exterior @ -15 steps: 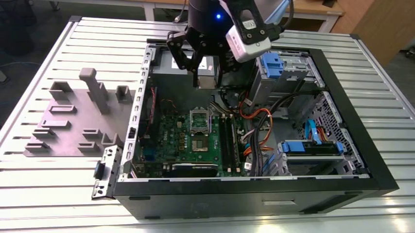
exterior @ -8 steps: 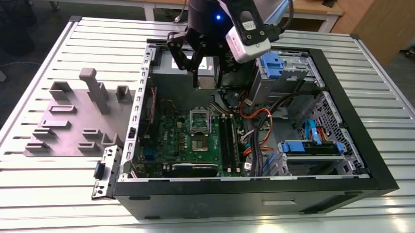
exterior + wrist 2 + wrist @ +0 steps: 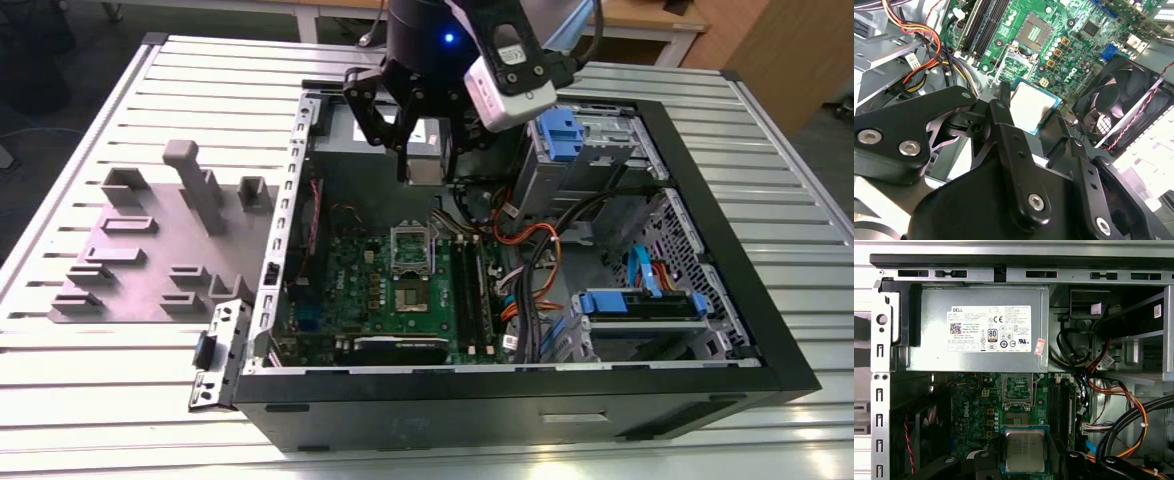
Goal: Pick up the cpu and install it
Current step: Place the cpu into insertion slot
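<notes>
While I watch the exterior view, the gripper [image 3: 424,160] hangs over the open computer case [image 3: 534,400] with its fingers clenched on the cpu [image 3: 424,169], which is off every surface and well above the green motherboard [image 3: 360,290]. In both wrist views the chip [image 3: 1034,106] [image 3: 1025,450] sits level between the black fingers [image 3: 988,460], pale metal top facing the cameras, pinched by two opposite edges. Past it, in the second wrist view, I see the open socket [image 3: 1035,31], bare, with the fan [image 3: 1114,102] off to one side; in the first wrist view the power supply [image 3: 979,327] lies across the far end of the case. I judge the part light, thin and rigid, with a smooth lid that could slip under a weak squeeze, and an underside too delicate for any contact. The edges are the right place to hold it, as the fingers do now, leaving the lid and the bottom face untouched. A tilt in the grip looks like the main hazard, since the socket's contacts would bend easily.
</notes>
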### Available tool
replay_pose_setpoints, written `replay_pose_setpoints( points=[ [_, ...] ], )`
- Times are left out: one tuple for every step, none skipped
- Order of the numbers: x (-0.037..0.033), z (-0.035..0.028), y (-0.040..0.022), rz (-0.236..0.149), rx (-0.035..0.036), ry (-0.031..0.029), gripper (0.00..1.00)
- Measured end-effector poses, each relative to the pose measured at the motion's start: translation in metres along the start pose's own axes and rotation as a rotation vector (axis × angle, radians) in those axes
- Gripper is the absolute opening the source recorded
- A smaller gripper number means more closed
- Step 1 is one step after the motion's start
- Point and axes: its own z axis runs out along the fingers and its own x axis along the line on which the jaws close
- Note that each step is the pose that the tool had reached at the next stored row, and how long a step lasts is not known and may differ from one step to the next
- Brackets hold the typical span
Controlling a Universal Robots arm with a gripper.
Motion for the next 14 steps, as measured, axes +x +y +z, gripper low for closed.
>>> replay_pose_setpoints(
  points=[
    [0.0000,0.0003,0.0000,0.000,-0.0001,-0.0001,0.47],
    [0.0000,0.0006,0.0000,0.000,-0.0001,-0.0001,0.47],
    [0.0000,0.0009,0.0000,0.000,-0.0001,-0.0001,0.47],
    [0.0000,0.0012,-0.0001,0.000,0.0000,0.0000,0.47],
    [0.0000,0.0014,-0.0001,0.000,0.0001,0.0000,0.47],
    [0.0000,0.0017,-0.0001,0.000,0.0000,0.0000,0.47],
    [0.0000,0.0020,-0.0001,0.000,0.0000,0.0000,0.47],
    [0.0000,0.0023,-0.0001,0.000,0.0000,0.0000,0.47],
    [0.0000,0.0026,-0.0001,0.000,0.0000,0.0000,0.47],
    [0.0000,0.0027,-0.0001,0.000,0.0001,0.0000,0.47],
    [0.0000,0.0030,-0.0001,0.000,0.0000,0.0000,0.47],
    [0.0000,0.0032,-0.0001,0.000,0.0000,0.0000,0.47],
    [0.0000,0.0035,-0.0003,0.000,-0.0001,-0.0001,0.47],
    [0.0000,0.0038,-0.0004,0.000,-0.0001,-0.0001,0.47]
  ],
)
